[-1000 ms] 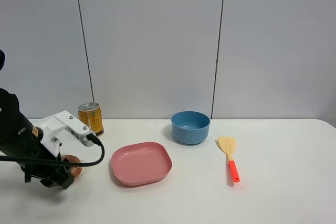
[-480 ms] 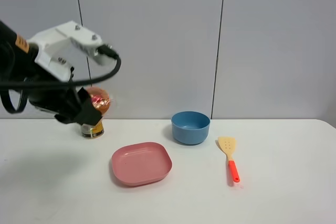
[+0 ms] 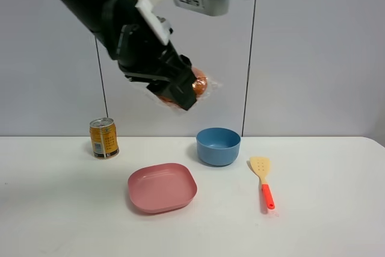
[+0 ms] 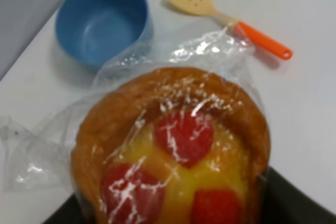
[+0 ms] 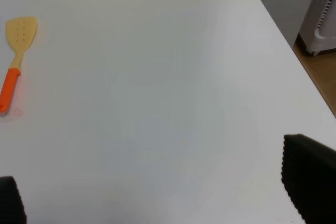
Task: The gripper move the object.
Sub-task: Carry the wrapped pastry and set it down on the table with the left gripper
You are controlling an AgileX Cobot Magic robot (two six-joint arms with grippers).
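My left gripper (image 3: 182,92) is shut on the object (image 3: 197,85), a round golden-brown pastry in crinkly clear wrap. It holds the pastry high in the air, above the gap between the pink plate (image 3: 162,187) and the blue bowl (image 3: 218,145). In the left wrist view the pastry (image 4: 173,150) fills the frame, with red spots on a yellow top, and the black jaws show at its lower sides. My right gripper (image 5: 157,192) is open and empty over bare table; it is out of the exterior high view.
A gold can (image 3: 104,138) stands at the back left. A yellow spatula with an orange handle (image 3: 263,182) lies right of the bowl and shows in the right wrist view (image 5: 16,51). The table's right edge and the floor (image 5: 320,72) show there too.
My left gripper has lifted the pastry from the table at the far left, up past the can, and carried it right to high over the plate and bowl.
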